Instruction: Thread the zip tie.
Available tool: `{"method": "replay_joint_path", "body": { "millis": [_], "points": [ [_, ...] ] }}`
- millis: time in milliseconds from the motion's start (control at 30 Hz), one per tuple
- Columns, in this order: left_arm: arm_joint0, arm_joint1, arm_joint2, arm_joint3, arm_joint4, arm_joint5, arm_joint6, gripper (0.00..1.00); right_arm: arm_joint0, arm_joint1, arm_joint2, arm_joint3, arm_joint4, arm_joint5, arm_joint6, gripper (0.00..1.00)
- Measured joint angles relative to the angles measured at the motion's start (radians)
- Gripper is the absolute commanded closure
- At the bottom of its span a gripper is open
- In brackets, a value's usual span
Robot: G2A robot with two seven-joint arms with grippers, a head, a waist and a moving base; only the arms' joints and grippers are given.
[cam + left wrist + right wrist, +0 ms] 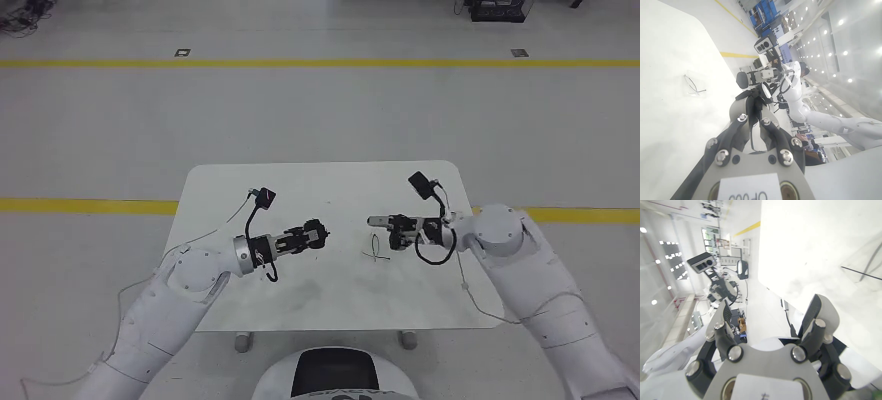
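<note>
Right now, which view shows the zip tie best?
Left wrist view: the zip tie lies whole on the table, both ends visible. Top view shows it as a small dark loop; right wrist view cuts most of it off.

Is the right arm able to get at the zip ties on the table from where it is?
Probably yes: the zip ties lie on the table close by the right gripper, which is open, with nothing between them.

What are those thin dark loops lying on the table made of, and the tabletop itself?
The zip ties look like thin, flexible dark plastic: slim strips that bend into curves. The table seems to be hard white laminate or painted board, smooth and matte; the look leaves open which.
</note>
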Motion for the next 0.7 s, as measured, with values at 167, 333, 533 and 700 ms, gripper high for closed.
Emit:
{"method": "replay_joint_path", "body": {
  "millis": [167, 333, 533, 700],
  "points": [
    [0.000, 0.000, 0.000, 0.000, 0.000, 0.000, 0.000, 1.00, 0.113, -0.023, -0.100, 0.086, -0.056, 0.096, 0.008, 0.00],
    [0.000, 0.000, 0.000, 0.000, 0.000, 0.000, 0.000, 1.00, 0.110, -0.022, -0.097, 0.083, -0.054, 0.092, 0.009, 0.00],
    [0.000, 0.000, 0.000, 0.000, 0.000, 0.000, 0.000, 1.00, 0.110, -0.022, -0.098, 0.083, -0.054, 0.092, 0.009, 0.00],
    [0.000, 0.000, 0.000, 0.000, 0.000, 0.000, 0.000, 1.00, 0.110, -0.022, -0.098, 0.083, -0.054, 0.092, 0.009, 0.00]
  ]
}}
